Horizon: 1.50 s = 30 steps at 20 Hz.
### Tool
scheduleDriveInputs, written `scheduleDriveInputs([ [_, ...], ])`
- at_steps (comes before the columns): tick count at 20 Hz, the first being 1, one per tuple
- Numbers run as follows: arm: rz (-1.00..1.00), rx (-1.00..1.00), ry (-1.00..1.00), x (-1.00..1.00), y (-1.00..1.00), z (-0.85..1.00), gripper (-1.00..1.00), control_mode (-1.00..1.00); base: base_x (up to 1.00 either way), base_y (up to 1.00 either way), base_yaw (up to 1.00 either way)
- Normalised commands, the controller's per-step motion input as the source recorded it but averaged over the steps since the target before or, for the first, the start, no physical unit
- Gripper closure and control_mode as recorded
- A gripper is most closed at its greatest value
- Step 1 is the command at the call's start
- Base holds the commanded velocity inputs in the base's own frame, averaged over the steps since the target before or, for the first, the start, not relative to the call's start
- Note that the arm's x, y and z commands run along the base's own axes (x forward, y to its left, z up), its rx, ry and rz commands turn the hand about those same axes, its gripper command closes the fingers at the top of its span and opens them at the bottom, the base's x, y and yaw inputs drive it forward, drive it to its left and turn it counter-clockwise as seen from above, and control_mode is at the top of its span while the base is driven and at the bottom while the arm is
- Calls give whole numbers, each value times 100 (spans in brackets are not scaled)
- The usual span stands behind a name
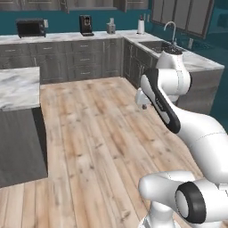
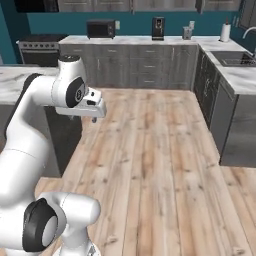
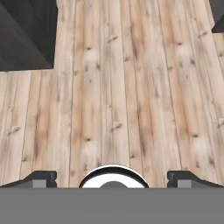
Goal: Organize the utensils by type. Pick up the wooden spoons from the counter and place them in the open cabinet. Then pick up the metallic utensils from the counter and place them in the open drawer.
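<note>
Hand view shows the gripper wide open, holding nothing, above bare floor. No utensils visible yet — I judge the next move is driving to the counter for wooden spoons.

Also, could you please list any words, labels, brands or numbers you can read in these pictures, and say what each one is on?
None: no readable text in any view.
Toaster oven: no brand or dial marks legible.
Coffee machine: front is dark, no lettering visible.
Microwave: any panel markings are too small and blurred.
Paper towel roll: plain white.
</note>
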Motion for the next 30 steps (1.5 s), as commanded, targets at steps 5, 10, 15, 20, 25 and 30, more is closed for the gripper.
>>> scheduleDriveInputs([
  [5, 0, 0, 0, 0, 0, 0, -100, 100, 98, -17, -2],
  [10, 0, 0, 0, 0, 0, 0, -100, 100, 99, -17, -1],
  [15, 0, 0, 0, 0, 0, 0, -100, 100, 100, -19, 0],
  [20, 0, 0, 0, 0, 0, 0, -100, 100, 100, -22, 0],
  [25, 0, 0, 0, 0, 0, 0, -100, 100, 100, -26, 0],
  [30, 0, 0, 0, 0, 0, 0, -100, 100, 100, -27, 5],
])
